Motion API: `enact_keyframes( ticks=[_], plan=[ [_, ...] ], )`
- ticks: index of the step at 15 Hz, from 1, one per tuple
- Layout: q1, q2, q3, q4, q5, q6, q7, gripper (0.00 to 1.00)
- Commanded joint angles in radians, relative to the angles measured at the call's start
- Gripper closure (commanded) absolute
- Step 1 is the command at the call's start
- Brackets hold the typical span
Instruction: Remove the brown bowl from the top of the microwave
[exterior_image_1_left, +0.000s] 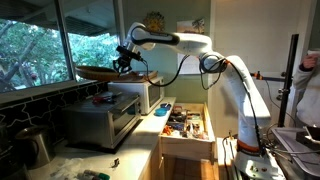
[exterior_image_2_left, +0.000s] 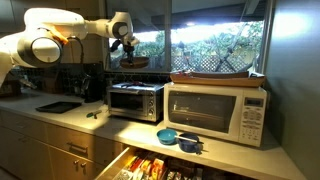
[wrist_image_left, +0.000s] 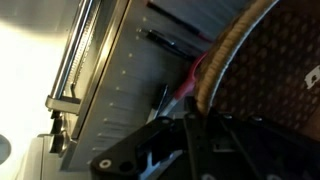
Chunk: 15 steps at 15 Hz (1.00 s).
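— Kitchen counter (exterior_image_2_left: 100, 122) under a window (exterior_image_2_left: 215, 40), in an exterior view: where is the brown bowl (exterior_image_2_left: 215, 76)?
— In the gripper (exterior_image_2_left: 127, 50), above the silver oven.
— And the claw?
— Clamped on the brown bowl (exterior_image_2_left: 131, 62), held in the air above the silver oven (exterior_image_2_left: 135, 100).
— In an exterior view along the counter?
— The gripper (exterior_image_1_left: 124, 62) is on the brown bowl (exterior_image_1_left: 98, 72), with the silver oven (exterior_image_1_left: 100, 120) at 6 o'clock below.
— Wrist view?
— The gripper (wrist_image_left: 192, 130) is at 6 o'clock and a woven brown surface (wrist_image_left: 275, 80) at 3 o'clock. That is the brown bowl.
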Motion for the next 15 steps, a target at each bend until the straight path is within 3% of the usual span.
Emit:
enact_keyframes(
  ticks=[1,5,7,12,15],
  plan=[
    [0.048,-0.069,0.057,-0.031,0.004,-0.013,-0.107,0.98],
    [0.096,-0.072,0.148,-0.024,0.054,-0.043,-0.197,0.98],
    [0.12,-0.055,0.185,-0.022,0.071,-0.112,-0.188,0.98],
    [0.203,-0.051,0.194,-0.046,0.003,-0.279,-0.025,0.98],
    [0.212,-0.102,0.17,-0.099,-0.012,-0.252,0.127,0.98]
  ],
)
